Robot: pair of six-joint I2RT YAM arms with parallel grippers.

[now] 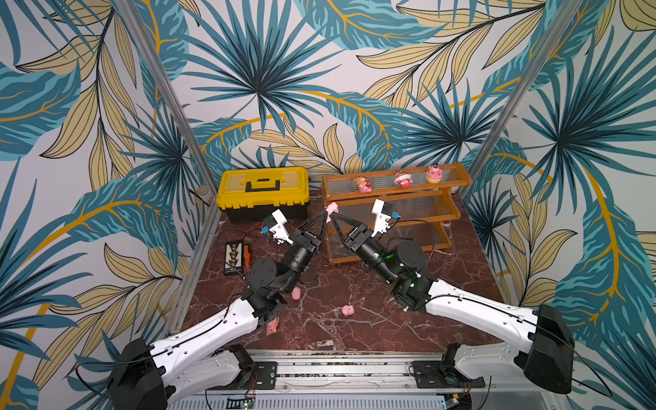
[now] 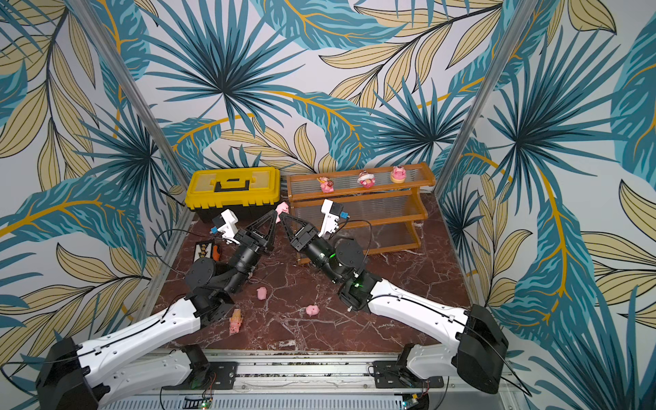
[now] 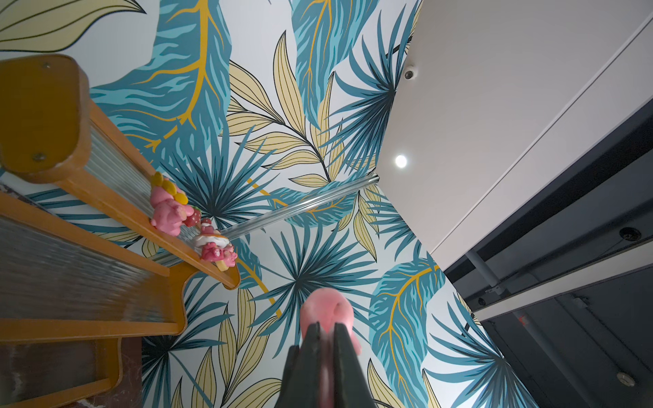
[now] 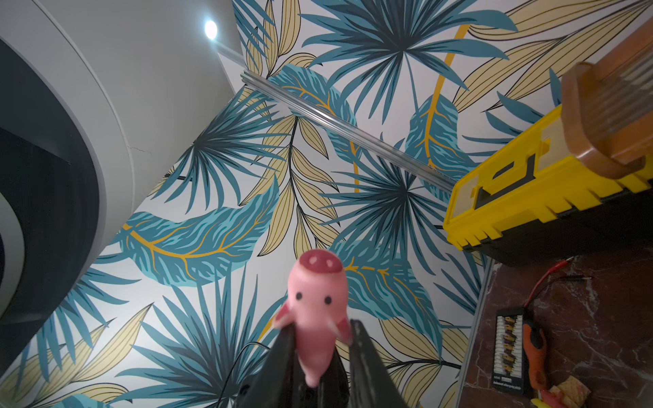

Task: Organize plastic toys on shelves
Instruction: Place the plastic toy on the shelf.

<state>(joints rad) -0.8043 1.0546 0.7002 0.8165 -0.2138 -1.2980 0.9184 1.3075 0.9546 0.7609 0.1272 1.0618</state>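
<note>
Left hand (image 1: 324, 218) clenched on a pink piglet (image 1: 333, 208), aloft over the desk near the left end of the shelves (image 1: 460, 176). Right hand (image 1: 336, 220) tip to tip with it, black fingers (image 4: 367, 360) flanking the same piglet at the ears; cannot tell whether actually gripping. All around, leaf-print walls (image 1: 319, 71) in teal, pale yellow and ochre on off-white, with slanting aluminium posts (image 1: 167, 106) at the corners. Overhead in the left wrist view, a plain white ceiling (image 3: 512, 88) with a round lamp (image 3: 400, 161) lit. Underfoot, a dark red desk (image 1: 355, 319) with white marble veining, edged in front by a metal rail (image 1: 340, 369) carrying both arm bases. At the back right, the stepped shelves, orange-brown wood with clear ribbed panels; just beside them at the back left, a yellow-and-black toolbox (image 1: 262, 191), lid shut. On the top tier, three pink figurines (image 1: 403, 178) upright in a row, well apart. By the left edge, a black connector board (image 1: 233, 258) with an orange tool (image 1: 247, 252) touching it. Loose on the desk: one plain piglet (image 1: 295, 293) near the left arm, another plain piglet (image 1: 347, 310) between the arms, and a tan-and-pink toy (image 2: 235, 321) lying just beside the left forearm.
</note>
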